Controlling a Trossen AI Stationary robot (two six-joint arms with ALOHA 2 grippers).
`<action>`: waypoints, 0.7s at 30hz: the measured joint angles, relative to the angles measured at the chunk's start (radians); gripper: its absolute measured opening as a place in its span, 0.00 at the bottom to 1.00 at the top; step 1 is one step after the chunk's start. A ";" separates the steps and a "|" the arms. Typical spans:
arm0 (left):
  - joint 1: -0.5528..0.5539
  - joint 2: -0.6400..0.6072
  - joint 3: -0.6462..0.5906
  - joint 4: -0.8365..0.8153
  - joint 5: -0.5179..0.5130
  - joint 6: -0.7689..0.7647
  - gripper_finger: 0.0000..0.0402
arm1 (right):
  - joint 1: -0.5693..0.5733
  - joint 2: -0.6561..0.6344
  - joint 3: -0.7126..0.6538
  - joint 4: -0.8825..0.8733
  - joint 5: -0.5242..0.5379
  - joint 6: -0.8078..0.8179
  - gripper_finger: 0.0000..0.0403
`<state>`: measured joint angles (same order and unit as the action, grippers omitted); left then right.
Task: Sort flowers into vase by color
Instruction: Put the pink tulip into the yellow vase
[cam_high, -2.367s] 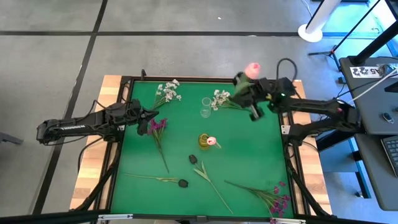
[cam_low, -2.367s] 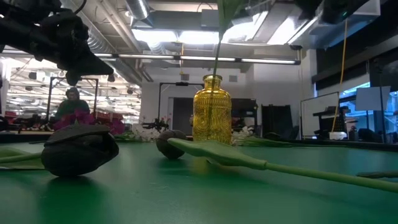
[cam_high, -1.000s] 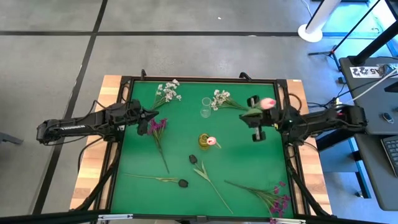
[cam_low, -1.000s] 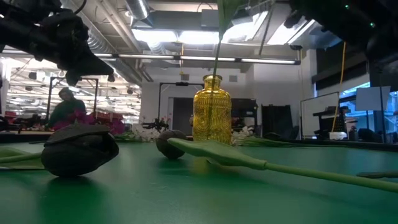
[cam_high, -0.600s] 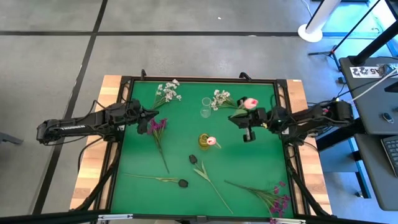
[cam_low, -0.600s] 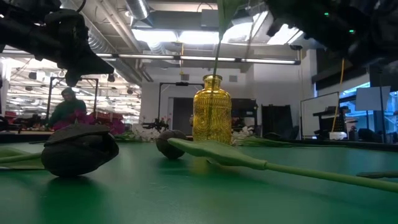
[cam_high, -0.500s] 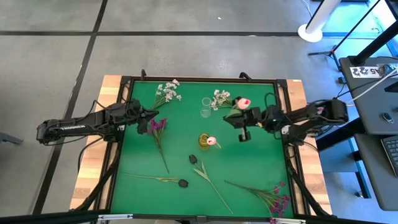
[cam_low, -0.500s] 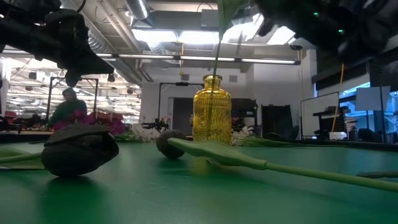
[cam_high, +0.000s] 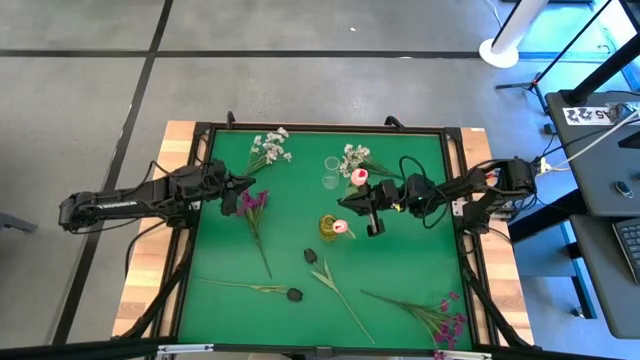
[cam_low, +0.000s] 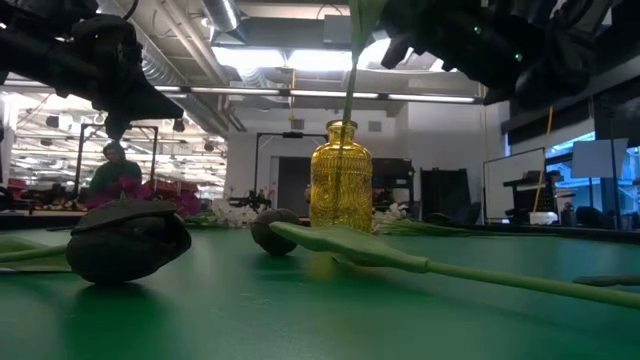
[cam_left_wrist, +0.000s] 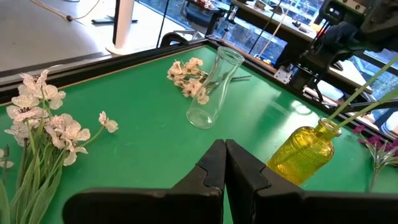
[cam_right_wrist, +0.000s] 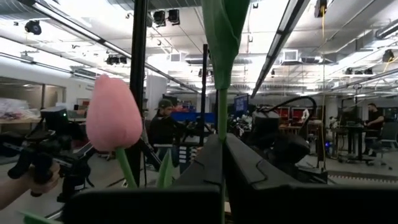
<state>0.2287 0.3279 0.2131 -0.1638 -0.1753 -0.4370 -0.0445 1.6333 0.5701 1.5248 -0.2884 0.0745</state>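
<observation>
My right gripper (cam_high: 347, 200) (cam_right_wrist: 222, 140) is shut on a pink tulip-like flower, whose bud (cam_high: 360, 177) (cam_right_wrist: 112, 121) stands above the table just right of the clear vase. The yellow vase holds another pink bud (cam_high: 340, 227) on an upright stem. The clear vase (cam_high: 331, 172) (cam_left_wrist: 211, 93) stands farther back. My left gripper (cam_high: 243, 190) (cam_left_wrist: 224, 146) hovers shut and empty at the table's left, beside a magenta sprig (cam_high: 252, 205). White sprigs (cam_high: 268, 148) (cam_high: 352, 158), dark buds (cam_high: 311, 256) (cam_high: 293, 294) and a second magenta sprig (cam_high: 445, 318) lie on the green mat. My right gripper pinches the pink flower's green stem (cam_right_wrist: 222, 121) between its two fingers. The fingers come from the table's right, slanting a little upward, and lie across the stem. The flower is lifted clear of the table, its stem upright, with the bud and a leaf (cam_right_wrist: 224, 25) above the fingers.
A long green leaf and stem (cam_high: 340, 290) (cam_low: 400, 258) lies near the front middle. A raised black frame (cam_high: 455, 215) runs around the mat. In the low view a dark bud (cam_low: 130, 240) lies close in front. A person sits in the room behind.
My right gripper has carried the pink flower from near the table's right edge toward the left, sinking a little, until the bud stands close to the clear vase. It has stayed shut on the stem.
</observation>
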 joint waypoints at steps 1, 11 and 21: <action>0.000 0.000 0.000 0.000 0.000 0.000 0.00 | -0.001 0.001 0.000 0.000 0.000 0.005 0.00; 0.000 0.000 0.000 -0.001 0.000 0.000 0.00 | -0.001 0.001 0.000 0.017 -0.019 0.057 0.00; 0.000 0.000 0.000 -0.001 0.000 -0.001 0.00 | -0.001 0.032 0.000 -0.009 -0.010 0.049 0.00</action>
<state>0.2287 0.3279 0.2131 -0.1647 -0.1753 -0.4381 -0.0456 1.6655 0.5697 1.5154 -0.2985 0.1234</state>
